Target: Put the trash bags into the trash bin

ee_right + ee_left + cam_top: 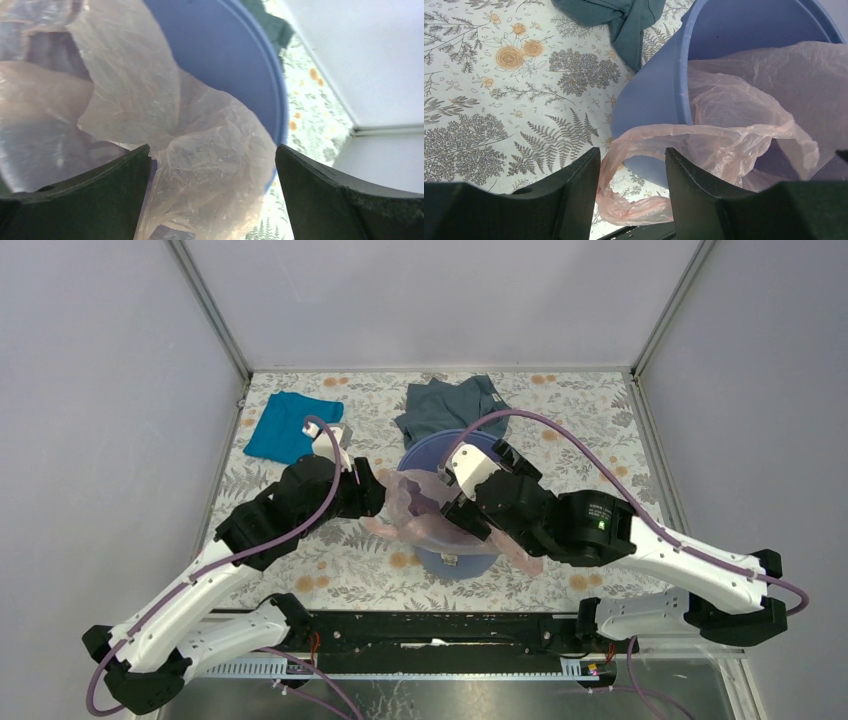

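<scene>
Pink trash bag point(744, 110) drapes across the blue bucket point(649, 95) rim, its edge hanging between the parted jaws of my left gripper point(631, 155). My right gripper point(212, 150) gapes above it. A shallow pinch may let the thin film slip.

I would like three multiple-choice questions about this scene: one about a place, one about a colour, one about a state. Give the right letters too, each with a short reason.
1. Where does the teal cloth lie?
A. at the far left of the table
B. at its near right
C. at its middle

2. What colour is the trash bag?
A. black
B. pale pink
C. green

3. How does the right pincer stand?
A. shut on a cloth
B. shut and empty
C. wide open

1 A: the top view shows it there.
2 B: the film over the rim of the bin is translucent pink.
3 C: its jaws stand far apart above the bag.
</scene>
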You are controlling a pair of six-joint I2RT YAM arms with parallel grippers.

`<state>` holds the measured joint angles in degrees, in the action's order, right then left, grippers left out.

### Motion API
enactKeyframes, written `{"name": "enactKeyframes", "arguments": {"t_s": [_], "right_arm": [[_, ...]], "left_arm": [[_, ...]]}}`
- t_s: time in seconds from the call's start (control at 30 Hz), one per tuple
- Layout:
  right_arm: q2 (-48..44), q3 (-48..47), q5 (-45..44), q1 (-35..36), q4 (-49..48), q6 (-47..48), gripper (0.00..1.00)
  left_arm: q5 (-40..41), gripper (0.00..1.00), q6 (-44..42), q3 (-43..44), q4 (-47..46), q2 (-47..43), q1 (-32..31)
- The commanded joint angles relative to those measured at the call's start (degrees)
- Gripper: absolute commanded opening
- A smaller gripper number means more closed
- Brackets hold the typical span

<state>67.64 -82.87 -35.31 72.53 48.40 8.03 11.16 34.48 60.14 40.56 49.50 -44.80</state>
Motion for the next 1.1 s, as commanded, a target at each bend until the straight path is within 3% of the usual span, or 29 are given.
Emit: {"name": "enactKeyframes", "arguments": {"t_s": [0.0, 0.13, 0.4, 0.6, 0.73, 0.93, 1.07], "right_arm": [[-0.44, 0.22, -16.97, 2.16, -1.82, 1.36, 0.98], [-2.49, 0.72, -14.39, 2.17, -2.10, -2.09, 0.90], [-8.94, 2.80, -11.78, 2.18, -8.75, -7.41, 0.57], [-9.32, 5.57, -11.56, 0.61, -12.89, -7.61, 0.37], [-8.63, 5.24, -3.81, -6.32, -13.10, -8.85, 0.19], [-7.73, 5.53, 1.53, -12.87, -15.16, -9.25, 0.01], [-6.01, 5.66, 2.04, -15.46, -17.07, -9.42, 0.00]], "left_arm": [[0.48, 0.56, 0.48, -0.87, -2.81, -1.20, 0.33], [0.58, 0.57, 0.53, -1.55, -3.46, -1.26, 0.46], [0.03, 0.51, 0.92, -2.30, -5.20, -1.17, 0.98], [-0.02, 0.33, 1.42, -2.66, -6.36, -1.24, 1.71], [-0.78, 0.26, 1.17, -2.40, -6.71, -0.99, 2.11], [-0.04, 0.11, 0.60, -2.68, -7.08, -0.43, 2.67], [1.28, 0.01, 0.39, -2.75, -7.79, -0.04, 2.87]]}}
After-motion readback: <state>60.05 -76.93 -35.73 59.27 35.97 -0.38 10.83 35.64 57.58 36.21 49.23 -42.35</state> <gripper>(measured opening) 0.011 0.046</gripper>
